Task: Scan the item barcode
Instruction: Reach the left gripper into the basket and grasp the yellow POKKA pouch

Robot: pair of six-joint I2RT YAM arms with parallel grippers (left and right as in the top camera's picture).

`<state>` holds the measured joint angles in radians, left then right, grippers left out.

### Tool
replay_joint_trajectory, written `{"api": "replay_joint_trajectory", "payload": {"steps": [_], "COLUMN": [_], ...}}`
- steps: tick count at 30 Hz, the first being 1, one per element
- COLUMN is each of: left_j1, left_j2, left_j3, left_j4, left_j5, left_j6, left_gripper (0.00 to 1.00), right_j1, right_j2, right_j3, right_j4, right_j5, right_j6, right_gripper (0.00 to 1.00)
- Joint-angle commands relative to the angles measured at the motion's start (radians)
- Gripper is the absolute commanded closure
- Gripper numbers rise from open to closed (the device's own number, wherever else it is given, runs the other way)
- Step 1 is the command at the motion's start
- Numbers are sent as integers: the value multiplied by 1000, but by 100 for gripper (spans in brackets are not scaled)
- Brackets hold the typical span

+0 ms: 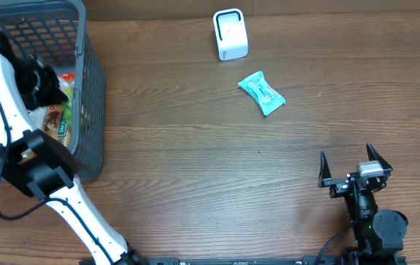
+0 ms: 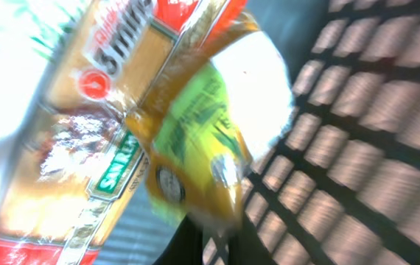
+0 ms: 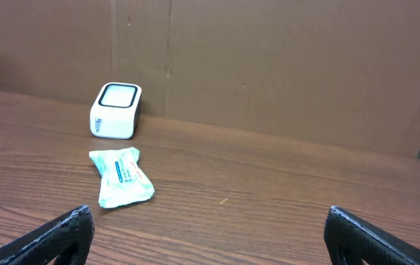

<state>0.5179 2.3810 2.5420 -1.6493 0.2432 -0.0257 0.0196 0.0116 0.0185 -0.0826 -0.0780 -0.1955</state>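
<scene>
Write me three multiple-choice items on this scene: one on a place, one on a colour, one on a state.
1. The packet lies:
A. between the right jaws
B. on the table near the scanner
C. on top of the scanner

2. The basket is:
A. red
B. white
C. grey

3. The right jaws are:
A. open and empty
B. shut on the packet
C. shut on nothing

Answers:
1 B, the packet rests on bare wood a little way from the scanner.
2 C, its mesh walls are grey.
3 A, the right wrist view shows the jaws wide apart with nothing between them.
</scene>
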Motion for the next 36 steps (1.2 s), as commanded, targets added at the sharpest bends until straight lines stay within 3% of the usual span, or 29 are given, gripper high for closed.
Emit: {"api": "replay_joint_trajectory", "payload": {"steps": [1,5,12,16,18,20,22,30,36], "left_j1": [6,3,-1,-2,-2,-3,-8,-36,-50], "left_j2": [-24,-119,-245,-248,-246,-240,-231,-208,-208], "left_j3": [203,270,270,248,217,173,111,-201,-399], "left_j4": [-40,-40,-40,-40,-40,-37,-22,145,368], "left_j5": [10,52,2,-42,-41,-42,-45,-54,-177], "left_j6": [-39,-143,-154,-155,-156,-168,-187,-279,-399], "left_gripper": [96,96,96,64,35,11,0,0,0], "right_j1": [2,2,2,2,2,2,2,2,2], "right_j2": [-9,-9,-9,-9,-9,-9,-9,-9,-9], "right_j3": [-10,-10,-10,-10,-10,-10,-10,-10,-10], "right_j4": [6,6,6,6,6,6,6,6,6], "right_j5": [-3,-3,-3,-3,-3,-3,-3,-3,-3], "right_j6": [-3,-3,-3,-4,-3,-3,-3,-4,-4], "right_gripper": [0,0,0,0,0,0,0,0,0]}}
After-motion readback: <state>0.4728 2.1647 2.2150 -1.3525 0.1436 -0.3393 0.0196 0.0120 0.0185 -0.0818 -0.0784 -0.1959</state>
